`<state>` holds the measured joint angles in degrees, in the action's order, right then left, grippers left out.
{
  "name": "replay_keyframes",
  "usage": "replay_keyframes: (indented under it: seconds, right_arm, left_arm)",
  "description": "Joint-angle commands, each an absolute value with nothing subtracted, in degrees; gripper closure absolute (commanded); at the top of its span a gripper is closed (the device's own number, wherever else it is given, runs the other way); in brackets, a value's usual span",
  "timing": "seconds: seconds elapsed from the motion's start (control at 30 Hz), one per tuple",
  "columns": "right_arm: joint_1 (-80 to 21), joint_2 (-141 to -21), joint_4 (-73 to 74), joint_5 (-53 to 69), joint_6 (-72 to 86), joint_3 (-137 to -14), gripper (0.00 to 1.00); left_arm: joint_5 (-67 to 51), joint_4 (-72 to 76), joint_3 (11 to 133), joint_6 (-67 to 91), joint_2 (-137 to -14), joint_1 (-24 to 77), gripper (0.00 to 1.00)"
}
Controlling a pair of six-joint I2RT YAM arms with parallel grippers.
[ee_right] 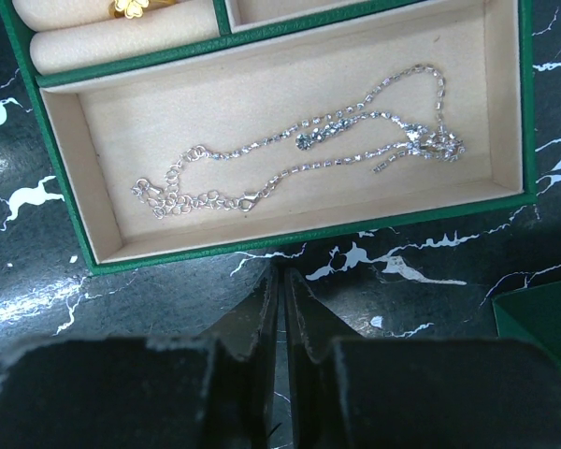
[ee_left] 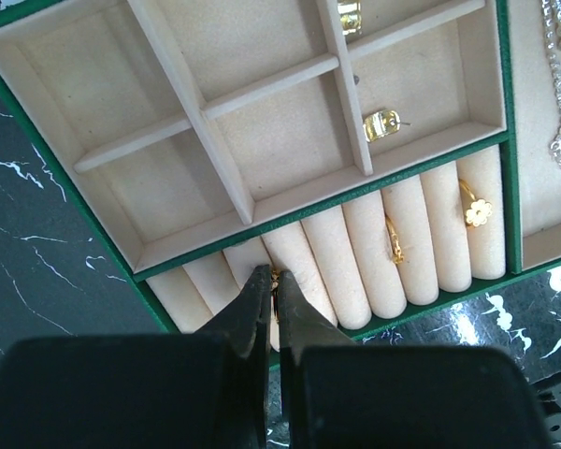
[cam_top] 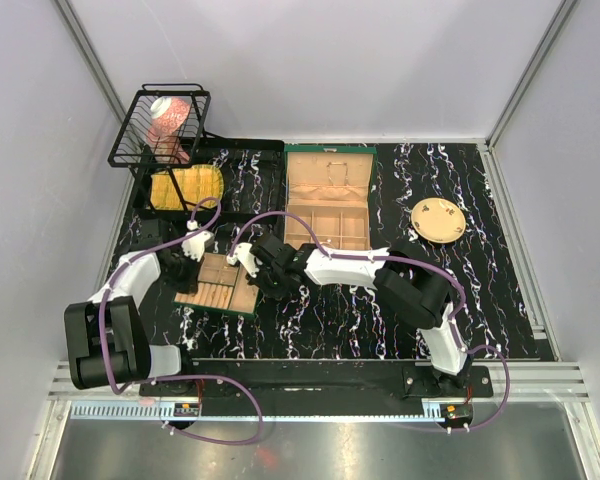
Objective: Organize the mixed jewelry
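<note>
The green tray (cam_top: 242,300) with beige compartments lies in front of my left arm. In the left wrist view my left gripper (ee_left: 273,273) is shut on a small gold ring (ee_left: 278,278), its tips down in a groove between the tray's beige ring rolls (ee_left: 332,267). Two more gold rings (ee_left: 394,238) (ee_left: 475,208) sit in other grooves. A gold earring (ee_left: 381,123) lies in a square compartment. A silver chain (ee_right: 299,150) lies in the long compartment. My right gripper (ee_right: 282,271) is shut and empty, just outside the tray's green edge (ee_right: 290,240), over the marble table.
An open green jewelry box (cam_top: 327,200) stands behind the tray. A round tan plate (cam_top: 438,218) sits at the right. A black wire basket (cam_top: 160,125) and a black tray holding a yellow item (cam_top: 185,187) stand at the back left.
</note>
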<state>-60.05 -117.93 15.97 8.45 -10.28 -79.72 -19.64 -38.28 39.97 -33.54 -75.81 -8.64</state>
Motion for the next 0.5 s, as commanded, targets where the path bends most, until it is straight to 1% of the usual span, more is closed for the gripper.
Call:
replay_keyframes:
  seconds: [0.0,0.03,0.1,0.17,0.3,0.37,0.47]
  right_arm:
    - [-60.73,-115.75,14.24,7.38,-10.99,-79.45,0.88]
    - [-60.73,-115.75,14.24,7.38,-11.16,-79.37,0.88]
    - [-60.82,-115.75,14.24,7.29,-11.16,-79.45,0.89]
    - [-60.82,-115.84,14.33,7.29,-11.25,-79.37,0.88]
    - [-60.82,-115.58,14.24,7.21,-11.34,-79.19,0.89]
    - [-60.73,-115.49,14.24,7.21,-11.34,-79.19,0.88]
    - [-60.82,-115.40,14.24,7.21,-11.43,-79.19,0.88]
  left_arm:
    - [-19.68,-39.90,40.16,-34.19,-73.92,-8.35,0.99]
    - [-20.21,-40.86,40.43,-34.54,-73.66,-8.35,0.94]
    - [-20.56,-41.83,41.22,-34.72,-73.22,-8.35,0.91]
    - [-20.66,-42.10,41.57,-34.80,-72.86,-8.35,0.86]
    - [-20.57,-42.19,41.57,-35.16,-73.04,-8.35,0.81]
    - [-20.74,-42.27,41.66,-35.24,-72.95,-8.35,0.77]
    - [-20.92,-42.54,42.10,-35.07,-72.69,-8.35,0.76]
